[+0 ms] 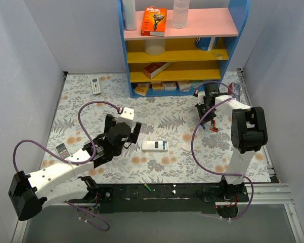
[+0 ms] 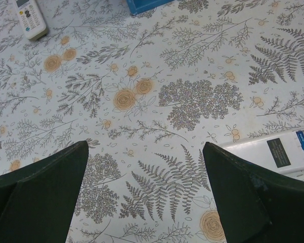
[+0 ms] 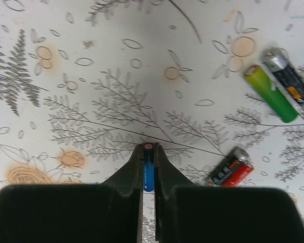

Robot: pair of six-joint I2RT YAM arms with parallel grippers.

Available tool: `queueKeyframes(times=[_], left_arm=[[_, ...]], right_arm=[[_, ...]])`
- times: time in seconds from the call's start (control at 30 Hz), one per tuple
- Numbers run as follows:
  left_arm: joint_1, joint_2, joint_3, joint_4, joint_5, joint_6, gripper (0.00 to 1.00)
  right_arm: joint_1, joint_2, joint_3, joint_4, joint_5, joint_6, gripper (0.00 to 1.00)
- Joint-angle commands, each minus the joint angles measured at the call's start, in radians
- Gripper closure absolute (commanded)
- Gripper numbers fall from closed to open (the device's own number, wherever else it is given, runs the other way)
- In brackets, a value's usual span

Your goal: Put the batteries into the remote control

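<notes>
Lying beside blue battery [image 3: 148, 169]: four batteries [image 3: 270, 93]

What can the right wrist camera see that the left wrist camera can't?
Only the right wrist view: the right gripper pinching a blue battery, with a green battery, two black batteries and a red battery lying loose nearby.
Only the left wrist view: the left gripper wide open, one end of the remote control at the right edge, and a second white remote with buttons at the top left.
Both: the flowery table cover and the camera's own dark fingers.
</notes>
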Motion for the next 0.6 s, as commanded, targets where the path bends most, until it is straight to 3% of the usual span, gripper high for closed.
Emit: queueKeyframes(times=[0.0,0.2,0.37,0.57], left_arm=[[0.007,-0.009,0.0,-0.016,-0.028,-0.009,0.02],[0.007,-0.013,0.003,-0.023,-0.03,-0.017,0.02],[0.007,-0.026,0.004,-0.029,-0.025,-0.023,0.02],[0.007,-0.035,0.003,-0.032,-0.019,-0.027,0.02]], right_arm=[[0.078,-0.012,-0.028,0.0,0.009,0.075,0.94],[0.158,-0.034,-0.085,-0.003,0.106,0.207,0.87],[0.187,-0.065,-0.112,-0.007,0.155,0.257,0.73],[0.189,-0.121,-0.155,0.001,0.147,0.262,0.71]])
